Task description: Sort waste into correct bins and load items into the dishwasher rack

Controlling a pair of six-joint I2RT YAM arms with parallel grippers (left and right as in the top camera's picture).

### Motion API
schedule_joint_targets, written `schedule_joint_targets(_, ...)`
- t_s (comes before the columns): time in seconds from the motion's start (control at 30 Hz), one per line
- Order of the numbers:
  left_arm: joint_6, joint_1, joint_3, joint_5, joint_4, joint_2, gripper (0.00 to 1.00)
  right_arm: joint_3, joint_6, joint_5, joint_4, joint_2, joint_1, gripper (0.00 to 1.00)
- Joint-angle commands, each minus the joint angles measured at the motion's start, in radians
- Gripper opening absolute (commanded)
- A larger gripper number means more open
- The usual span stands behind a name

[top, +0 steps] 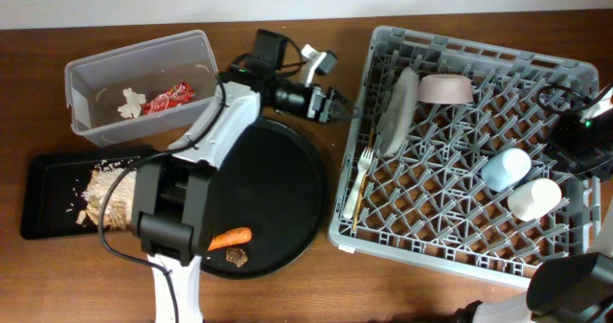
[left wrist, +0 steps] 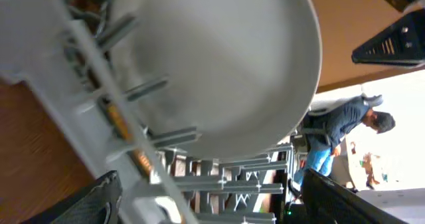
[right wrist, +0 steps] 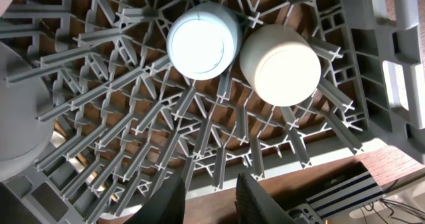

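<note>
The carrot (top: 230,237) lay on the round black tray (top: 287,170), out to the left of the rack (top: 441,208) and level with the rack's near edge. Its long side ran left to right, with one end pointing at the rack.

The left end effector (top: 337,107) was by the rack's left wall, at the far end, next to the plate (top: 397,107) standing on its edge inside. Its fingers were wide open and held nothing.

The right end effector (right wrist: 209,191) hung over the rack's right side, above the blue cup (right wrist: 202,41) and the white cup (right wrist: 279,64). Its fingers were a little apart and held nothing.

The whole rack sat between the right arm and the carrot, so the left arm was nearer. I think it should pull away from the rack toward the near side and pinch the carrot across its thin middle.
</note>
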Motion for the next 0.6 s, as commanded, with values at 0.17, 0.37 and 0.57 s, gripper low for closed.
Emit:
schedule_joint_targets(0.17, 0.01, 0.011, 0.006, -0.102, -0.208, 0.007, 0.72, -0.001, -0.019, -0.054, 0.0, -0.008, 0.006, 0.28)
schedule_joint_targets(0.37, 0.003, -0.034, 0.006, -0.501, -0.52, 0.008, 0.18, -0.012, -0.09, -0.089, 0.033, 0.003, 0.119, 0.14)
schedule_joint_targets(0.57, -0.025, -0.221, 0.004, -0.591, -0.576, 0.009, 0.11, -0.012, -0.09, -0.068, 0.034, 0.003, 0.149, 0.15)
